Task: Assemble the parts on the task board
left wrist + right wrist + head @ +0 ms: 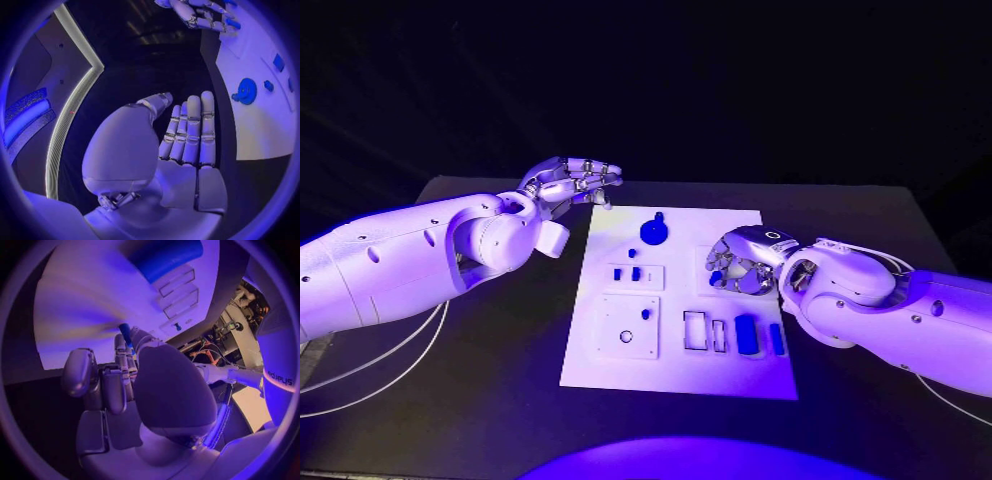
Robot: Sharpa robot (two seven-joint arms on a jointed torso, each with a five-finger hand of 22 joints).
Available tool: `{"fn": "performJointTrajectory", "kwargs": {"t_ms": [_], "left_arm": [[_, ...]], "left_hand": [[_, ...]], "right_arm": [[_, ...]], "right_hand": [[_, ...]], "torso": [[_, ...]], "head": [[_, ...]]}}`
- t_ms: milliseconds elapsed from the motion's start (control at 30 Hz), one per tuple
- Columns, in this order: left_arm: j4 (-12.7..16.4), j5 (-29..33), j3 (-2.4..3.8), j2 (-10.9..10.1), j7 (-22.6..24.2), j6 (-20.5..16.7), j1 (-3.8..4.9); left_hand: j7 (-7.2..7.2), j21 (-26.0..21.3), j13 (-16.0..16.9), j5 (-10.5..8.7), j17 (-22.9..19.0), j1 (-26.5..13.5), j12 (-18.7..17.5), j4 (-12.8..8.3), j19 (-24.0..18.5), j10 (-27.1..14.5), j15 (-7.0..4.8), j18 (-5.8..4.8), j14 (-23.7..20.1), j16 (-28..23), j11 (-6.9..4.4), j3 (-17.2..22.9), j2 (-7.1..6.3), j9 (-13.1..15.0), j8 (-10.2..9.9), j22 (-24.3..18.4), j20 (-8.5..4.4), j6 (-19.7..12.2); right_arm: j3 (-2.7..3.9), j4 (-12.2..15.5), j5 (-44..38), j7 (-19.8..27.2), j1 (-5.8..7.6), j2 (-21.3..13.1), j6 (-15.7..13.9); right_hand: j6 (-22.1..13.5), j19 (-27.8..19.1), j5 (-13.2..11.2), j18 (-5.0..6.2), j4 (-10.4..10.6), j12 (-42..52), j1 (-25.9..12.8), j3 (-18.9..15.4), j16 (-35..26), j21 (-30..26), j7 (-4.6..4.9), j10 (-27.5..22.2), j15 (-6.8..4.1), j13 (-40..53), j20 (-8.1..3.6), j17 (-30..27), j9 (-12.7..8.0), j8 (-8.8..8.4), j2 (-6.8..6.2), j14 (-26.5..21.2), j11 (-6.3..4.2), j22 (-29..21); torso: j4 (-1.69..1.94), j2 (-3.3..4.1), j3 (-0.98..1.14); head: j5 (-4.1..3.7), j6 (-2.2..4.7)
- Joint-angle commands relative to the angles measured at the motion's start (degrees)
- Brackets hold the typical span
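Note:
The white task board [678,372] lies mid-table. My right hand [744,262] hovers over its right middle and pinches a small blue part [715,277], which also shows as a blue part [125,333] between its fingertips. A round blue part [653,232] sits near the board's far edge, and two small blue parts [627,272] stand in a white block. Two longer blue parts [746,335] lie at the near right beside empty slots [694,330]. My left hand [574,185] hangs off the board's far left corner, fingers straight [190,132] and holding nothing.
A white square block [629,326] with small holes sits on the board's near left. Black table [516,330] surrounds the board. A white cable [387,360] trails under my left arm. In the left wrist view the right hand [200,12] and round blue part [245,91] appear.

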Motion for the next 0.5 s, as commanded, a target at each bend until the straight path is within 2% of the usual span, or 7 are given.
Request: {"fn": "performJointTrajectory", "kwargs": {"t_ms": [33,133,233,500], "left_arm": [[0.07,0.41,0.04,0.02,0.14,0.87,0.03],[0.07,0.4,0.04,0.01,0.13,0.86,0.03],[0.07,0.4,0.04,-0.01,0.09,0.85,0.03],[0.07,0.42,0.04,-0.06,0.02,0.81,0.03]], "left_hand": [[-0.04,-0.2,-0.07,-0.06,-0.09,-0.08,0.24,0.01,0.12,-0.27,0.05,0.79,-0.43,-0.24,-0.07,-0.31,0.0,-0.02,0.01,-0.05,0.43,-0.3],[-0.03,-0.25,-0.07,-0.07,-0.1,-0.11,0.27,0.09,0.13,-0.3,0.06,0.79,-0.44,-0.25,-0.06,-0.31,0.11,-0.02,0.03,-0.09,0.44,-0.31],[-0.03,-0.25,-0.07,-0.07,-0.1,-0.11,0.27,0.09,0.13,-0.3,0.06,0.79,-0.44,-0.25,-0.06,-0.31,0.11,-0.02,0.03,-0.09,0.44,-0.31],[-0.03,-0.25,-0.07,-0.07,-0.1,-0.11,0.27,0.09,0.13,-0.3,0.06,0.79,-0.44,-0.25,-0.06,-0.31,0.11,-0.02,0.03,-0.09,0.44,-0.31]], "right_arm": [[-0.02,-0.1,-0.29,0.61,-0.06,0.1,0.82],[-0.02,-0.22,-0.29,0.57,-0.07,0.14,0.83],[-0.03,-0.37,-0.3,0.53,-0.08,0.21,0.82],[-0.05,-0.46,-0.42,0.68,-0.17,0.4,0.51]], "right_hand": [[0.92,0.59,-0.05,-1.14,-0.01,-0.49,-0.22,1.14,0.25,0.36,-0.03,0.68,-0.27,-0.1,-0.02,1.79,0.12,0.33,-0.05,3.28,0.01,5.53],[1.82,0.66,-0.21,-1.17,-0.16,-0.92,-0.15,2.55,0.28,0.54,-0.02,1.36,-0.3,-0.15,-0.03,1.86,0.25,0.62,0.05,3.3,0.03,5.69],[2.23,0.73,-3.62,-1.21,-0.39,-1.83,-0.01,5.39,0.33,0.69,-0.03,1.98,-0.32,-0.28,-0.06,1.95,0.24,0.52,0.0,3.32,-0.01,5.93],[3.48,0.85,-4.18,-1.26,-1.69,-2.63,0.07,9.31,0.44,1.03,-0.08,3.14,-0.41,-0.17,-0.12,2.16,0.55,0.89,0.17,3.36,-0.15,6.3]], "torso": [[0.0,0.0,-0.02],[0.01,-0.03,0.0],[0.02,0.0,0.0],[0.01,0.03,0.01]], "head": [[-0.07,-0.05],[-0.08,-0.11],[-0.13,-0.11],[-0.14,-0.22]]}}
